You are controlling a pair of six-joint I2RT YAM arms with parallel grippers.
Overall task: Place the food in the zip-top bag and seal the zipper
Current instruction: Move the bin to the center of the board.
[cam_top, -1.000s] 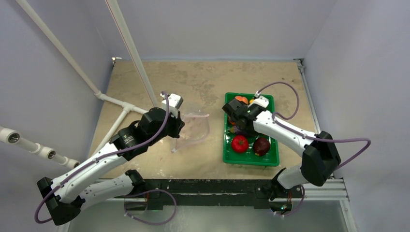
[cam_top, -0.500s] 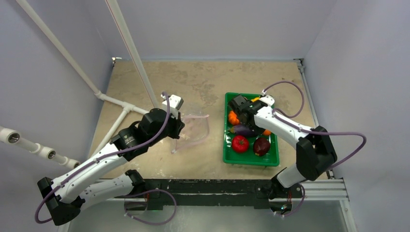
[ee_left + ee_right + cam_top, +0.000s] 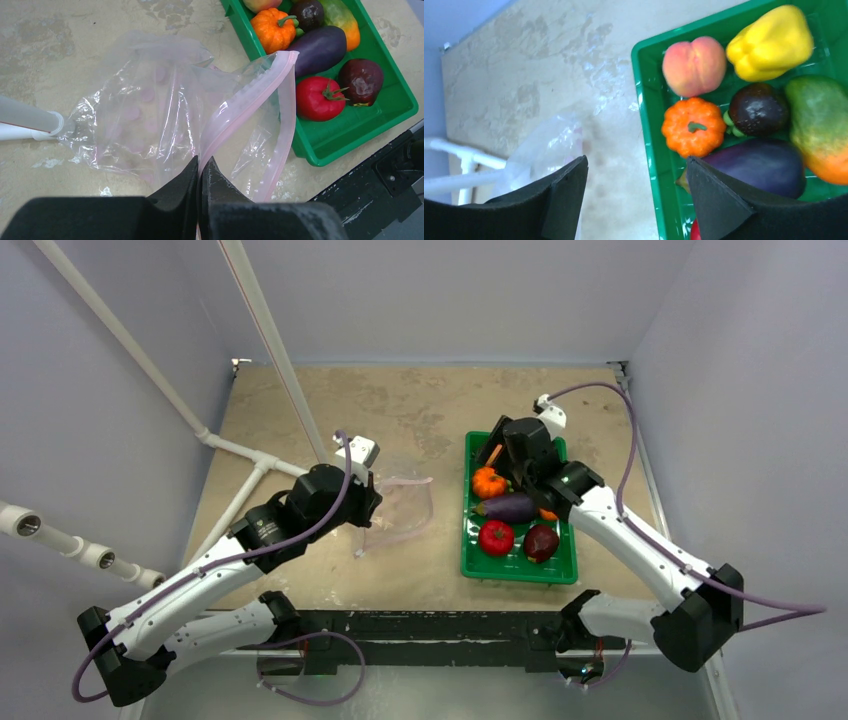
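Zip-top bag (image 3: 150,110) hangs from the left gripper, centre-left of the top view, just left of the green tray (image 3: 520,570); whether they touch, can't tell. Zipper (image 3: 250,95) shows as a pink strip from lower centre to upper right of the left wrist view. Its two sides are parted into a loop facing the tray, so the mouth is open; the bag looks empty. Left gripper (image 3: 201,162), bottom centre of that view, is pinched tight on the near end of the zipper, probably lifting one lip so the mouth gapes toward the food. All food sits in the tray, right of centre: pumpkin (image 3: 692,126), eggplant (image 3: 754,167), peach (image 3: 694,65), yellow pepper (image 3: 771,42), dark round fruit (image 3: 758,108), green-orange mango (image 3: 824,127), plus tomato (image 3: 318,98) and dark red apple (image 3: 361,79) at the lower end. Right gripper (image 3: 636,162) hangs over the tray's upper left part, jaws spread wide with nothing between them. Pumpkin and eggplant lie just by its right finger, so I judge it is lining up a first pick. Nothing bagged, zipper unsealed: task near its start. White pipe (image 3: 30,120) meets the bag's left edge.
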